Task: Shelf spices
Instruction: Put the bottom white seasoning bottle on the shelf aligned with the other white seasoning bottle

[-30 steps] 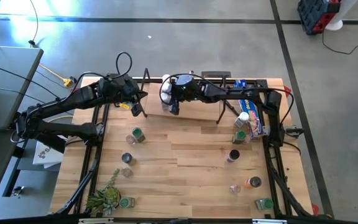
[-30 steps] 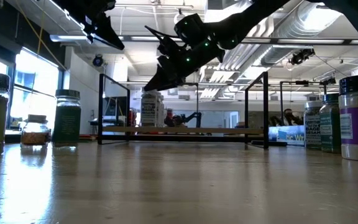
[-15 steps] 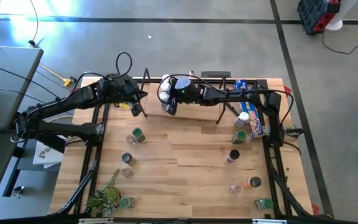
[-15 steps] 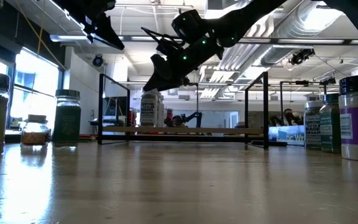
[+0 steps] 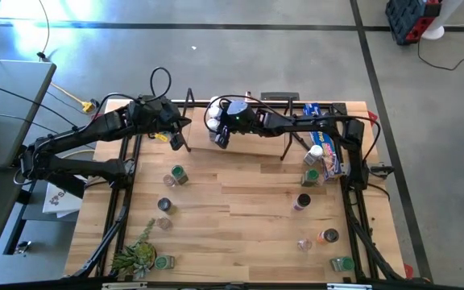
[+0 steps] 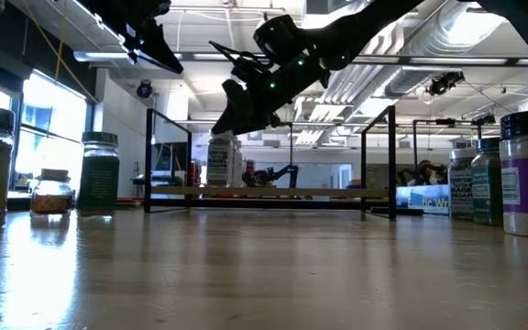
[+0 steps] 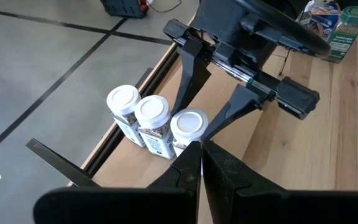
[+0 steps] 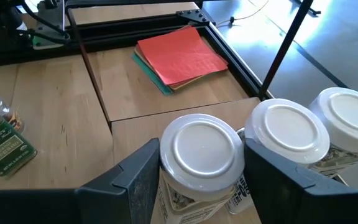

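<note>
Currently placing a spice on the shelf point(image 5: 256, 145), judging by the layout.

High view: right claw point(image 5: 218, 137) reaching over the shelf's left end, beside the white-top jars point(image 5: 213, 113). Left claw point(image 5: 177, 143) waiting just left of the shelf. Seeing loose jars point(image 5: 177, 174) scattered on the surface point(image 5: 240, 209), so plenty left to do.

Low view: right claw point(image 6: 232, 124) angling down onto the held jar point(image 6: 219, 163), which is standing upright on the shelf board point(image 6: 319, 192). Left claw point(image 6: 163, 55) hanging high, partly cut off by the frame top.

Left wrist view: own fingers pressed together, holding nothing. Three white lids in a row, held jar point(image 7: 189, 124) nearest, touching its neighbour.

Right wrist view: fingers point(image 8: 145, 171) flanking the held jar point(image 8: 201, 146) and looking clamped on both sides, next jar point(image 8: 288, 134) right against it. Red square point(image 8: 182, 53) lying beyond.

Next, probably: opening up without nudging the neighbour, lifting clear, then going for a loose jar.

Hard to tell: jar bottom contact hidden in the wrist views, labels unreadable, third lid cropped.
</note>
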